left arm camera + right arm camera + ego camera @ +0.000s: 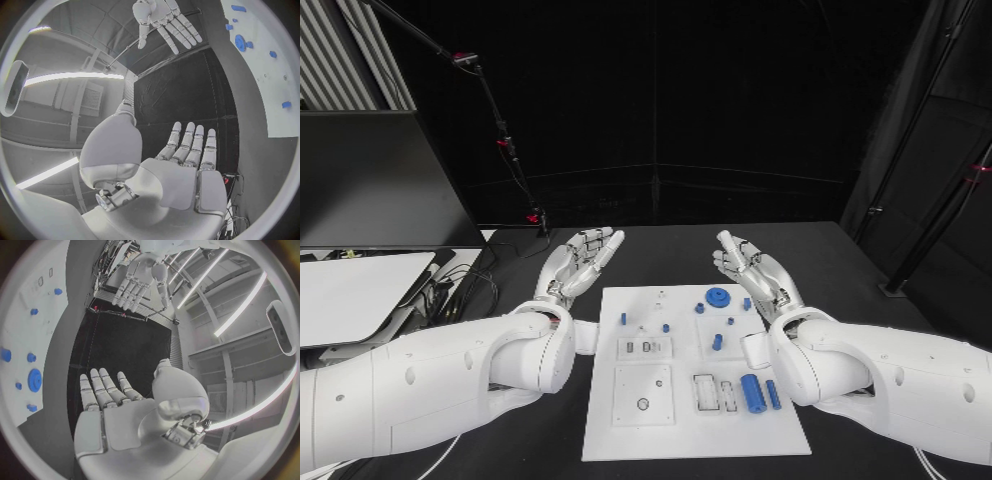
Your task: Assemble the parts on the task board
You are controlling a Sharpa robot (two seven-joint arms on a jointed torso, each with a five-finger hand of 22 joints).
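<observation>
- Left hand [580, 258], white and many-fingered: raised above the black table [848, 270] beyond the far left corner of the white rectangular task board [678, 420]; fingers straight and apart, nothing held. Confirmed in the left wrist view [187, 150].
- Right hand [753, 264], white and many-fingered: raised beyond the far right corner of the board, palm turned toward the left hand; fingers spread, nothing held. Confirmed in the right wrist view [103, 390].
- Board lying flat in the middle of the table, between the two forearms, near edge toward the robot.
- Round blue gear-like part [717, 296] at the far end of the board; several small blue pegs near it, including a short blue peg [623, 319] toward the left edge.
- Two long blue cylindrical parts [751, 390] lying side by side at the near right of the board, just beside an open rectangular slot [705, 392].
- Square recess with a small round hole [642, 397] at the near left; no part seated there.
- Judged stage: nothing grasped, first pick not yet begun.
- Recommended for the first pick: choose the right hand for the long cylinders, these lying on its side.
- Approach from straight above; close thumb and one finger across the cylinder's width, not its length.
- Keep the other fingers lifted to avoid knocking the neighbouring cylinder.
- Risk: cylinders likely to roll if nudged; small pegs easily toppled by a passing forearm.
- Hold the left hand off the board, or steady the board edge, during the pick.
</observation>
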